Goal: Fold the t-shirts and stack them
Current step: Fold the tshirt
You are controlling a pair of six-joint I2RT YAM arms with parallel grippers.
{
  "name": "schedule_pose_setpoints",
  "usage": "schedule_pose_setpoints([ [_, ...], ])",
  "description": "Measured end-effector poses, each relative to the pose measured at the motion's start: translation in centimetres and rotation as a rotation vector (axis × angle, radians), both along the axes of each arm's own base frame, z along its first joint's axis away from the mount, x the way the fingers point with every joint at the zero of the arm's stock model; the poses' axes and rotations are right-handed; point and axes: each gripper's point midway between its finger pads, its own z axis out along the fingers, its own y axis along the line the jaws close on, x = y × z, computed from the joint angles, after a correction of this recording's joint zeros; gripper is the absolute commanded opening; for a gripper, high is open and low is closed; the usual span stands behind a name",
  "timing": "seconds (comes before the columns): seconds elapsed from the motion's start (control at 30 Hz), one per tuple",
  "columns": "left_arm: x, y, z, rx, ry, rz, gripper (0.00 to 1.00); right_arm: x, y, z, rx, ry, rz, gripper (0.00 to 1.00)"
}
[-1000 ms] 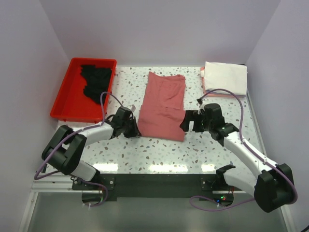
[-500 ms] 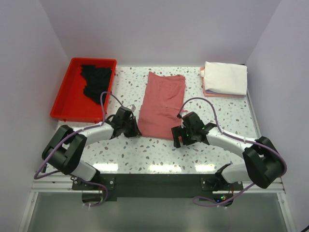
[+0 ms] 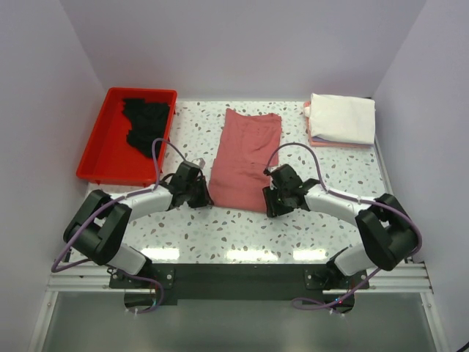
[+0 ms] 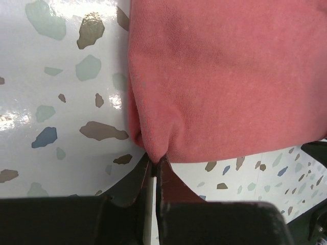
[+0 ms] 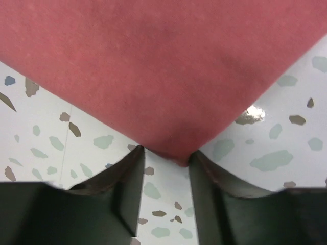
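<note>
Right, I've got the dusty-rose cotton t-shirt [image 3: 245,158] lying flat in the middle of the speckled terrazzo table [image 3: 220,227], already narrowed to a long strip. The left gripper [image 4: 155,163] has its fingers pressed together on the near-left corner, a small pucker of cloth pinched between them. The right gripper [image 5: 166,155] sits at the near-right corner with its fingers apart and the cloth's point lying in the gap, nothing squeezed yet.

What worries me is that right side. Only the very tip of the corner is between the fingers, so if they shut where they are I reckon they'll catch a sliver, or just the top layer, and it'll slide out on the lift. The left pinch looks shallow too, right at the edge. If one corner lets go while the other rises, the strip will drag skewed and the layers could fan apart, spoiling the fold.

As for heading, the shirt's long axis runs away from the arm bases toward the back wall, leaning slightly right at the far end. Its near short edge spans between my two grippers. Which end carries the collar I can't tell.

Elsewhere, a black cloth shirt [image 3: 146,121] lies in the red plastic tray [image 3: 95,158] far left, and a folded white shirt [image 3: 341,117] tops a pinkish one [image 3: 337,142] far right.
</note>
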Motion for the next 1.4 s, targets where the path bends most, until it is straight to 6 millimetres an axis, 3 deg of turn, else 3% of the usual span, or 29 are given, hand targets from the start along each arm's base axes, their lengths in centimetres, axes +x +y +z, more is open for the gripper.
schedule_pose_setpoints([
  [0.03,0.0,0.0,0.0,0.001,0.000,0.001,0.00,0.1,0.2,0.0,0.000,0.003,0.005,0.29],
  [0.13,0.1,0.1,0.0,0.007,-0.002,0.005,0.00,0.1,0.6,-0.2,0.018,0.017,0.018,0.16],
  [0.4,0.1,0.5,0.1,0.024,-0.004,0.016,0.00,-0.6,1.3,0.4,0.061,0.038,0.039,0.05],
  [0.6,-1.5,1.8,1.4,0.040,-0.009,0.028,0.00,-2.6,2.3,2.9,0.160,0.074,0.096,0.04],
  [1.1,-4.2,5.3,12.9,-0.054,-0.269,0.140,0.00,-13.7,6.3,13.9,0.613,0.391,0.458,0.02],
  [1.23,-4.2,5.9,16.2,-0.074,-0.335,0.173,0.00,-15.0,6.6,16.4,0.704,0.376,0.530,0.00],
  [1.4,-3.9,7.0,18.7,-0.064,-0.396,0.225,0.00,-14.5,7.3,18.4,0.771,0.284,0.566,0.00],
])
